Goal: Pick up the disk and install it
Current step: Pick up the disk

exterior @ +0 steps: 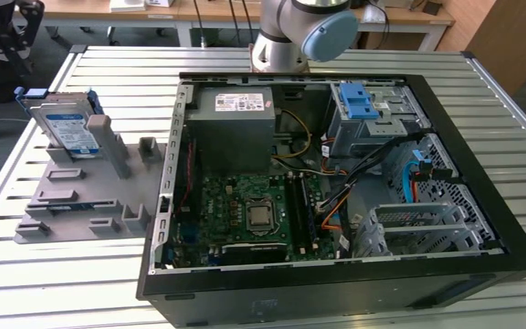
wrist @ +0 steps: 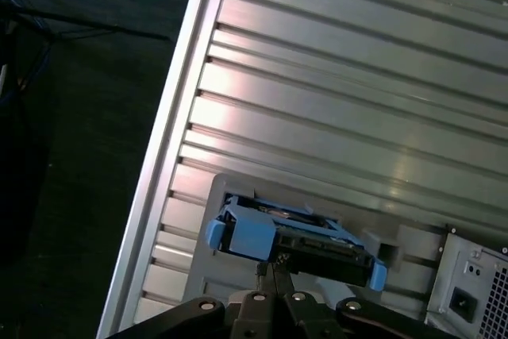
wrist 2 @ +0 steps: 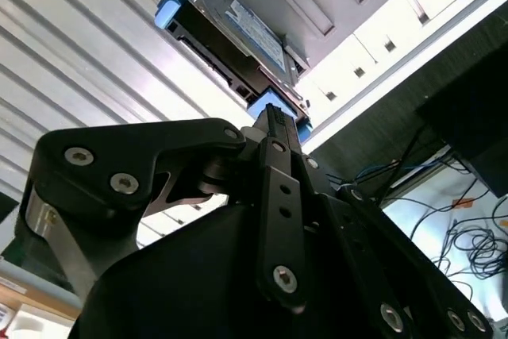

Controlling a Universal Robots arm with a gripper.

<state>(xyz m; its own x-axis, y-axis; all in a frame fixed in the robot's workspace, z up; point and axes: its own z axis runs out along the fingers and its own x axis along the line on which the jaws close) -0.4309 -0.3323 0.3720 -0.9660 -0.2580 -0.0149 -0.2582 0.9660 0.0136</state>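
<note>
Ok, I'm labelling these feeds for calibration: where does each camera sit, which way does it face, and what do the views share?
Exterior view: off the arm, high, looking down on the slatted metal table, the open black computer case and the arm's light-blue-capped joint.
First wrist view: on the wrist, looking past the black gripper at the silver hard disk with blue plastic rails.
Second wrist view: on the wrist, behind the gripper, facing that disk.
Shared: all three show the disk in its grey plastic fixture.

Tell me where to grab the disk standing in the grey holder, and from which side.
Grip the disk by its free upper end, probably pinching across its thickness and coming from above. It stands on edge in the grey holder, whose posts cover its lower part.
</note>
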